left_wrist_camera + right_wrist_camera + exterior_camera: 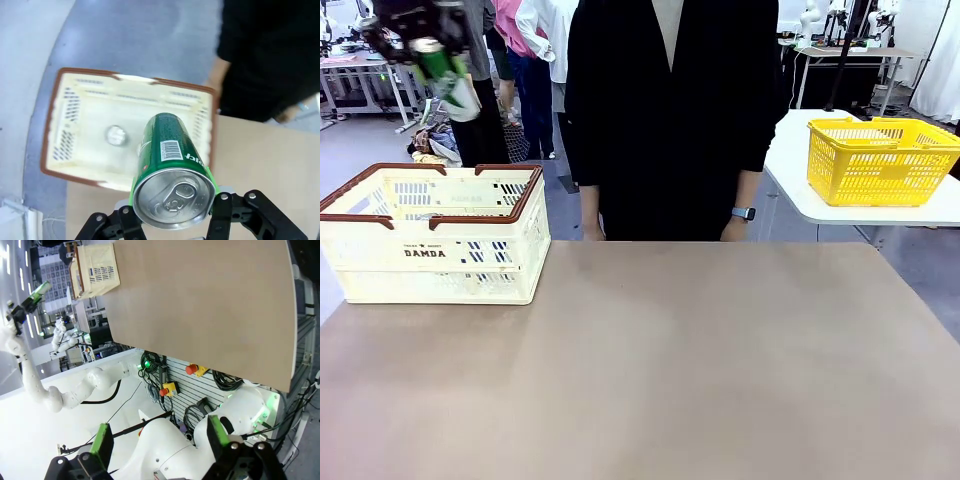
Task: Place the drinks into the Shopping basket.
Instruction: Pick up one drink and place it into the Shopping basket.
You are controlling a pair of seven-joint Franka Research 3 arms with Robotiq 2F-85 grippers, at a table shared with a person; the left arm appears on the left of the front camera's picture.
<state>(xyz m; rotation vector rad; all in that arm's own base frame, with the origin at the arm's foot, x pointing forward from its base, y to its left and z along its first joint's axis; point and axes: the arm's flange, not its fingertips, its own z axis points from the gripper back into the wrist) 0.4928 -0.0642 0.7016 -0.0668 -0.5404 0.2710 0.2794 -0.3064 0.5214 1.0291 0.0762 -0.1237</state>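
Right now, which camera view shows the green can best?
The left wrist view: the green can is large and sharp between the left fingers, above the Shopping basket. In the front view it is small and blurred; in the right wrist view it is tiny.

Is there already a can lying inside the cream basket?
Yes: the left wrist view shows a silver can top on the floor of the Shopping basket, below the green can held by the left gripper.

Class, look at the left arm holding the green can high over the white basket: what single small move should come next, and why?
Probably lower the left gripper straight down: its green can hangs high above the Shopping basket, where another can already lies, so releasing now risks a hard drop.
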